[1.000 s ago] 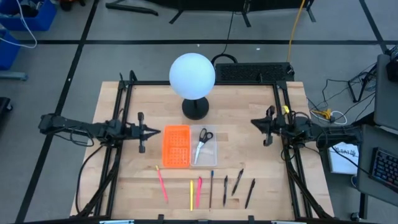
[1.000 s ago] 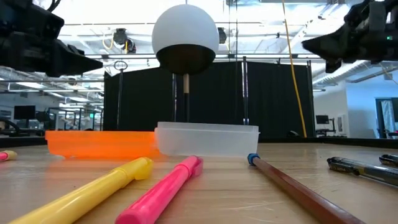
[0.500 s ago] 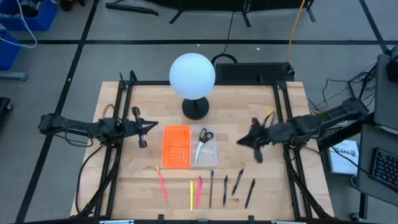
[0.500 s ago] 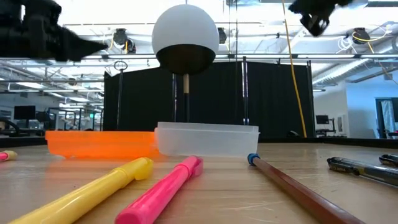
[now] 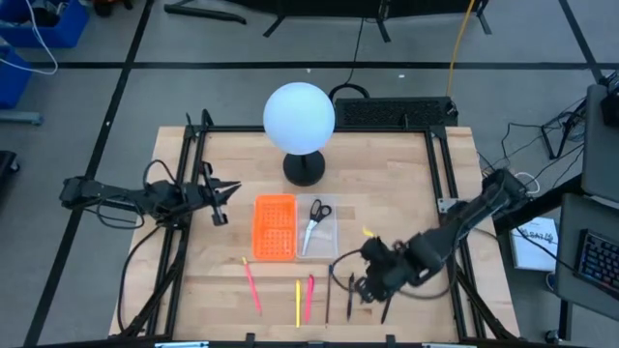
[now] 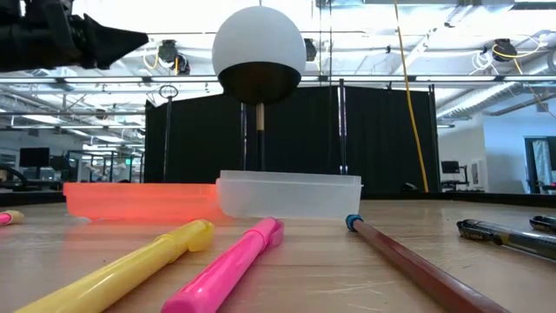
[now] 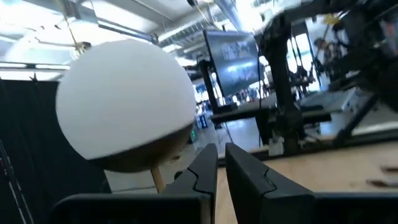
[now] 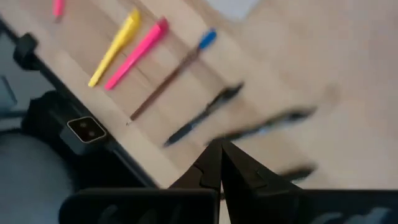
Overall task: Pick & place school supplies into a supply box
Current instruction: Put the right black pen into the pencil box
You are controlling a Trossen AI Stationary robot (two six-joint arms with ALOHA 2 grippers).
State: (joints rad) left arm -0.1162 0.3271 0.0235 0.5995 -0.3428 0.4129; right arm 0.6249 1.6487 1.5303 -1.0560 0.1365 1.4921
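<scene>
Left gripper (image 5: 221,201) near table's left edge, jaws nearly together, holding nothing. Supply box (image 5: 295,228) mid-table: orange half left, clear half holding scissors (image 5: 315,220). Right gripper (image 5: 360,285) clenched, empty, over dark pens (image 5: 387,301) along the front edge.

No words, labels, brand names or numbers can be read anywhere in these views. The screens in the room beyond the counter glow, but whatever they show is too blurred to make out.
</scene>
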